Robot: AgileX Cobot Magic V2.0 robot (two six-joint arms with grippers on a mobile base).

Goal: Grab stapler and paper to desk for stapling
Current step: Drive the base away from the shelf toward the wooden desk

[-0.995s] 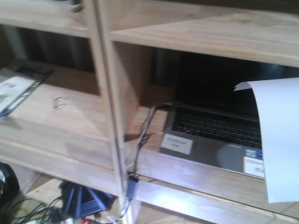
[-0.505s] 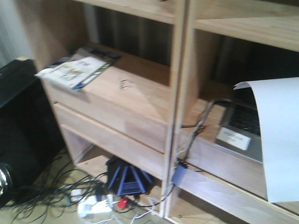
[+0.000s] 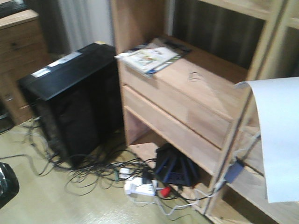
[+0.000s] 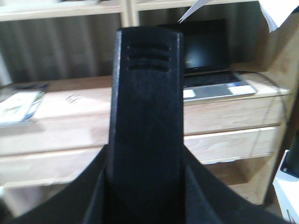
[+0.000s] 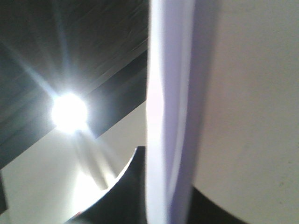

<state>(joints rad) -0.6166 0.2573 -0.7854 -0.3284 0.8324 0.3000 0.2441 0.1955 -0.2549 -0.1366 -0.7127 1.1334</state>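
View turned left; paper (image 3: 280, 140) hangs vertical, pinched by right gripper (image 5: 168, 205); left gripper (image 4: 145, 191) clamps stapler (image 4: 147, 107) upright.

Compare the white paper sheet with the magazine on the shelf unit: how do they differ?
The paper is plain white; the magazine is colour-printed. The paper hangs in the air, its top curled over; the magazine lies flat on the shelf unit. Both are thin paper items.

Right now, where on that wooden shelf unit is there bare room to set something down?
The shelf top is bare between the magazines and the upright post, save a small wire clip. The floor below is crowded with cables and a power strip.
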